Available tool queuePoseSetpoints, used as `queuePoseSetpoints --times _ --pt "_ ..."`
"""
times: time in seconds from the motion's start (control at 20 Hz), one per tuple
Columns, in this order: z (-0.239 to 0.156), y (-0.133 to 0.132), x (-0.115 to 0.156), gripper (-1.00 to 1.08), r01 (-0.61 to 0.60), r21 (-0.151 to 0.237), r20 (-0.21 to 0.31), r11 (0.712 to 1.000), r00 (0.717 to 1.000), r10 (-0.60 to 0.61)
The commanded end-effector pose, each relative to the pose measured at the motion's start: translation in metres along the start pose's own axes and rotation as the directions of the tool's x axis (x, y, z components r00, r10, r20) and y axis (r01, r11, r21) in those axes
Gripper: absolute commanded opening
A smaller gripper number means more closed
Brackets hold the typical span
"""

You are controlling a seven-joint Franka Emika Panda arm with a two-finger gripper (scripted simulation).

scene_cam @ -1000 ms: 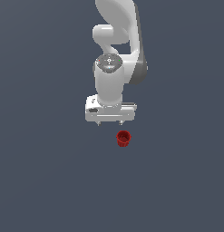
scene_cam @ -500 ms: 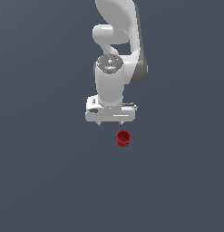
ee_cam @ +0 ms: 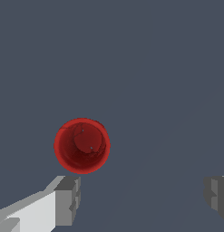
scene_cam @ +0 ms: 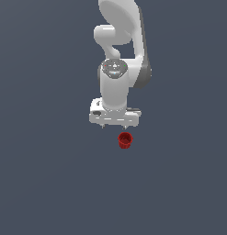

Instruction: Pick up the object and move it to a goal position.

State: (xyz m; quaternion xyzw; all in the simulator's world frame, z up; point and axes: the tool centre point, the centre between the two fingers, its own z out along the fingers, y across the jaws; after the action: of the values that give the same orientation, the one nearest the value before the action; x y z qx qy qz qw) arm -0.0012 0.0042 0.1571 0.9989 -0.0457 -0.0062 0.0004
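Observation:
The object, a small dark-red cup-like cylinder (scene_cam: 125, 140) with a hollow middle, stands upright on the grey floor just below and slightly to the exterior view's right of my white gripper (scene_cam: 114, 125). In the wrist view I look down into the cup (ee_cam: 82, 146); it lies outside the span of my jaws, beside one grey finger (ee_cam: 68, 199). The other finger (ee_cam: 216, 197) is far across. My gripper (ee_cam: 141, 199) is open and holds nothing.
The plain dark grey floor (scene_cam: 46, 183) fills both views. The white arm (scene_cam: 122, 41) rises behind the gripper in the exterior view. No goal marker shows.
The arm and gripper have moved slightly lower and toward the cup. The cup has not moved.

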Motion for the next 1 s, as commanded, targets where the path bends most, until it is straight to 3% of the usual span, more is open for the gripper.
queuePoseSetpoints --times 0.0,0.45,0.95 --pt "0.004 -0.004 0.001 1.00 -0.045 0.001 0.000 0.999 0.999 0.045" --pt "0.021 -0.022 0.003 1.00 -0.254 0.005 -0.002 0.967 0.967 0.254" --pt "0.041 -0.041 0.005 1.00 -0.479 0.007 -0.004 0.878 0.878 0.479"
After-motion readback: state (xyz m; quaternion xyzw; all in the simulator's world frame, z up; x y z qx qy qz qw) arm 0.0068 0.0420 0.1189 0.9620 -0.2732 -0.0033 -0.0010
